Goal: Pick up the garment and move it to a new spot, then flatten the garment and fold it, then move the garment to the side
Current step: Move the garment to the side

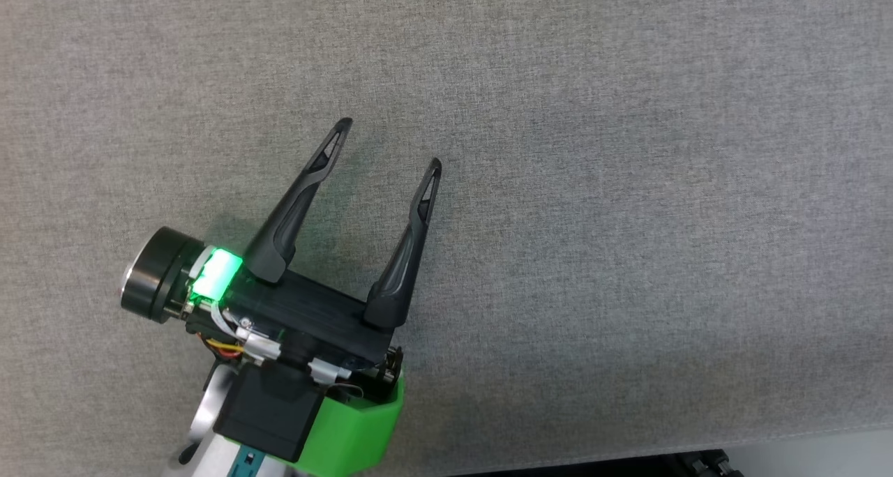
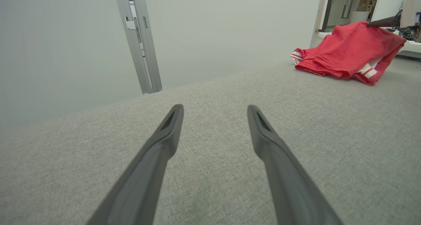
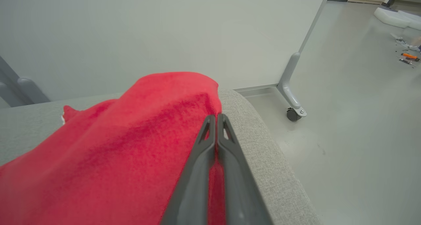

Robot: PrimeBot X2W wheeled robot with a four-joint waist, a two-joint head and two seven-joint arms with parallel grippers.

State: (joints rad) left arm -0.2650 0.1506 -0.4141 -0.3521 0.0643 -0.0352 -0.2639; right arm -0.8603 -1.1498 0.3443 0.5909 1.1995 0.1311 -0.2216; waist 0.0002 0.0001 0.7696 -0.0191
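The left claw (image 1: 389, 143) is seen at the lower left of the head view, its fingers spread wide over the grey fabric counter (image 1: 628, 184). The red garment (image 2: 345, 50), trimmed with white stripes, is bunched at the upper right of the left wrist view. There it is pinched at the counter's edge by the right claw (image 3: 216, 116), whose fingers are pressed together on the cloth.

I log the left gripper (image 1: 390, 143): two long, matte dark-grey tapered fingers (image 1: 289, 212), slotted near the tips, on a ribbed black block (image 1: 314, 309). Lit green indicator (image 1: 218, 273) beside a black cylindrical cap (image 1: 155, 273). Red, yellow and white wires (image 1: 227, 346) underneath. Bright green plastic collar (image 1: 356, 425); pale silvery forearm (image 1: 213, 456). Right gripper (image 3: 216, 115) looks the same: grey, slotted.
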